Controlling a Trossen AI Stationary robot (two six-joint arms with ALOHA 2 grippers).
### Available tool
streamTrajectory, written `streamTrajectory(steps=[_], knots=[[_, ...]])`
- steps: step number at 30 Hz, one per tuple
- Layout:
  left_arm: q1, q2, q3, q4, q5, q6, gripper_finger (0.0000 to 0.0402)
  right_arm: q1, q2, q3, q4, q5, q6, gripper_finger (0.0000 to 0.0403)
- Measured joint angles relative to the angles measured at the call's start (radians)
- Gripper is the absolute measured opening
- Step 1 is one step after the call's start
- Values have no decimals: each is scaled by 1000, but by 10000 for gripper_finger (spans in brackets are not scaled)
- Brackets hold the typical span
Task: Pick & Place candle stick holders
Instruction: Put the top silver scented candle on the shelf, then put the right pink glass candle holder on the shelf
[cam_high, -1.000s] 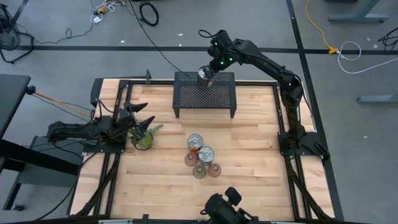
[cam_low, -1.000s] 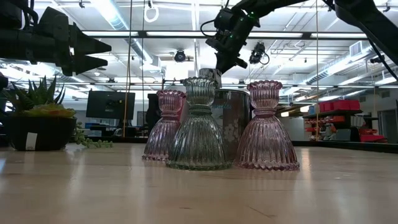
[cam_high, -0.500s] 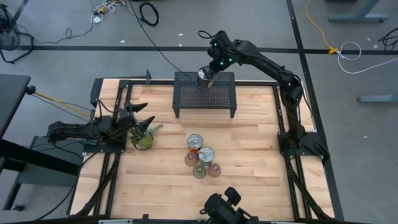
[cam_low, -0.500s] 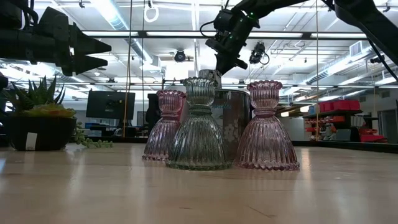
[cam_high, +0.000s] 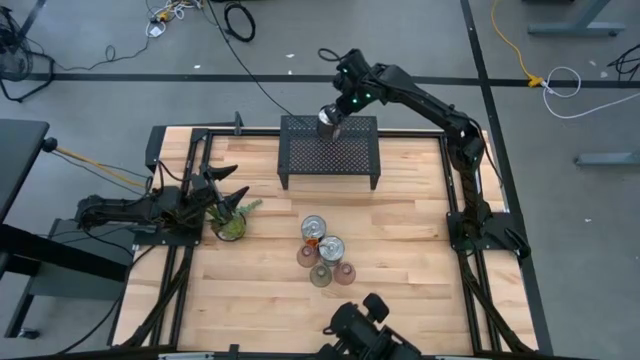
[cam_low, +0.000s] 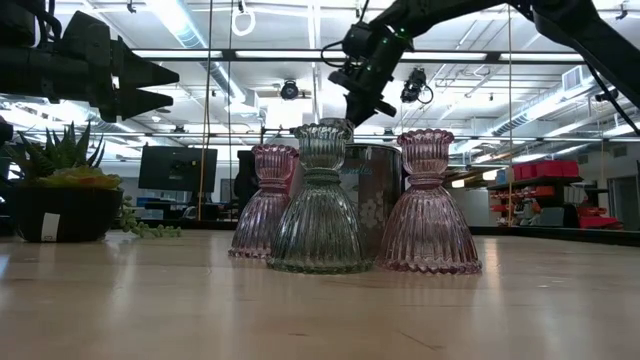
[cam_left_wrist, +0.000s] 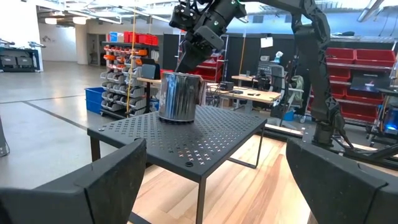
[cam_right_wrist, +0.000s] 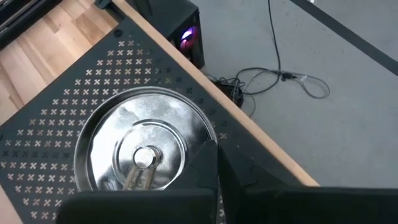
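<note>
One shiny silver tin (cam_high: 327, 121) stands upright on the far part of the black mesh stand (cam_high: 330, 160). It also shows in the left wrist view (cam_left_wrist: 179, 96). My right gripper (cam_high: 337, 112) is over it from above, shut on its rim. Two more silver tins (cam_high: 314, 228) (cam_high: 331, 247) stand on the wooden table with three glass cups, a pinkish one (cam_high: 307, 256), an olive one (cam_high: 320, 275) and a pinkish one (cam_high: 343, 272). My left gripper (cam_high: 228, 186) waits open at the table's left. My right gripper holds the tin by its rim (cam_right_wrist: 210, 140) on the far side. One finger (cam_right_wrist: 205, 171) is inside the tin and one outside, with the thin wall between them. The fingers come from above, pointing down. The tin stands upright with its bottom on the stand (cam_left_wrist: 186, 137).
A small spiky potted plant (cam_high: 231, 224) stands right by my left gripper. The cluster of tins and cups is at the table's middle, near of the stand. Bare wood lies to the right of the cluster and along the near edge.
My right arm has shifted slightly over the stand while its gripper stays at the tin's rim. The tin stays upright on the stand.
</note>
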Motion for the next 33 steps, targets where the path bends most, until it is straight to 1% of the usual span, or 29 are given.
streamTrajectory(steps=[8, 18, 33], knots=[[0, 0, 0, 0, 0, 1, 385, -4, 0, 0, 0, 2, -7, 3], [0, 0, 0, 0, 0, 1, 385, -4, 0, 0, 8, 3, -7, 46], [0, 0, 0, 0, 0, 2, 385, -4, -3, 0, 75, 3, 1, 84]])
